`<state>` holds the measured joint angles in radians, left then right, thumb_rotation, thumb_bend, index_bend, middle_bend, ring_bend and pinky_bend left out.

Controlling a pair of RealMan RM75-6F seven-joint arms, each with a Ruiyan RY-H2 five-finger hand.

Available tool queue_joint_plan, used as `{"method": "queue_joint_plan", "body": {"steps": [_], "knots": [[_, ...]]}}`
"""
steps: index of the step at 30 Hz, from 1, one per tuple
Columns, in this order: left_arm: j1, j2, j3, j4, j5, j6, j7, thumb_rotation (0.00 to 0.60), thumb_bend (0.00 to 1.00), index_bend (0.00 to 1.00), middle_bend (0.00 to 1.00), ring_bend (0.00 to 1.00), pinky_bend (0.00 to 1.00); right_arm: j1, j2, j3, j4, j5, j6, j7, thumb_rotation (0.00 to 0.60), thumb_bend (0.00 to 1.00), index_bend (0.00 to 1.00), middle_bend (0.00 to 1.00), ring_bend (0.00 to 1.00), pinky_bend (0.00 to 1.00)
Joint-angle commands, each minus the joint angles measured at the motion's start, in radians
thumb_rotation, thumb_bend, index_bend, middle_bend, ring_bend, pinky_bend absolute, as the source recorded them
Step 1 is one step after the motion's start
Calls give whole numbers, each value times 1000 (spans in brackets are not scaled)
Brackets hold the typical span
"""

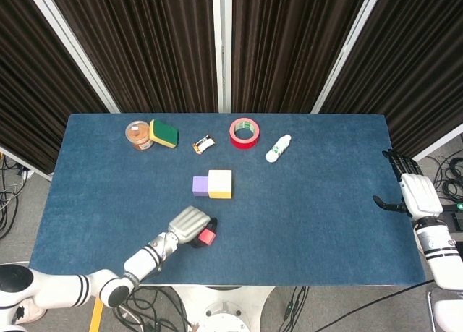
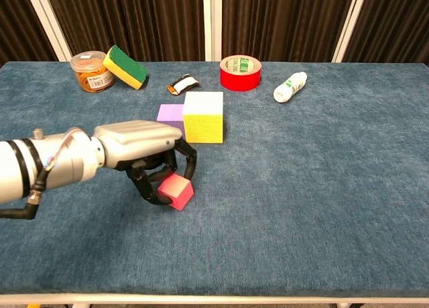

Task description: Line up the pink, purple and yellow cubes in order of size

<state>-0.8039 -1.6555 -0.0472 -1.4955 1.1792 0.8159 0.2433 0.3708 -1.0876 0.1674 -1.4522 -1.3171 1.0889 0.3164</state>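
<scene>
The small pink cube (image 2: 176, 190) sits tilted near the table's front, also seen as the pink cube (image 1: 207, 236) in the head view. My left hand (image 2: 137, 147) covers it from the left, and its dark fingers (image 2: 190, 164) curl around the cube and grip it. The purple cube (image 2: 170, 113) and the larger yellow cube (image 2: 203, 117) stand side by side and touching, just behind the hand. The head view shows the purple cube (image 1: 200, 185) left of the yellow cube (image 1: 220, 184). My right hand (image 1: 417, 194) hovers open at the table's right edge, holding nothing.
Along the back stand an orange jar (image 2: 92, 70), a green and yellow sponge (image 2: 125, 66), a small black and white object (image 2: 182, 85), a red tape roll (image 2: 240, 72) and a white bottle (image 2: 290, 86) lying on its side.
</scene>
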Motion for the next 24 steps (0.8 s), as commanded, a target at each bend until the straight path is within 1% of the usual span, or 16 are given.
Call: {"method": "queue_joint_plan", "body": {"steps": [1,3,6,10,12,18,24], "knots": [[28,37,-13,-26,-33,28,-20,600,307,567,934,920,1000,-1,1,0,-1,-2,2,2,600,144,0,22,0,0],[46,61,-22,-37,-56,52,-27,600,306,566,932,919,1000,-1,1,0,-1,-4,4,4,600,145,0,22,0,0],[67,99,-50,-44,-134,71,-32,600,306,564,926,917,1000,-1,1,0,0,-9,6,9,600,145,0,22,0,0],[61,116,-112,-19,-300,55,-31,600,304,561,922,915,1000,-1,-1,-1,1,-16,10,14,600,145,0,22,0,0],[42,107,-138,14,-380,43,-9,600,301,561,922,915,1000,-1,-1,-1,1,-18,12,15,600,144,0,22,0,0],[-30,59,-187,105,-571,26,73,600,288,561,923,915,1000,-4,3,-2,-4,-19,19,11,600,143,0,22,0,0],[-88,22,-204,161,-710,15,146,600,286,560,923,916,1000,-6,9,-1,-11,-14,19,7,600,142,0,22,0,0]]}}
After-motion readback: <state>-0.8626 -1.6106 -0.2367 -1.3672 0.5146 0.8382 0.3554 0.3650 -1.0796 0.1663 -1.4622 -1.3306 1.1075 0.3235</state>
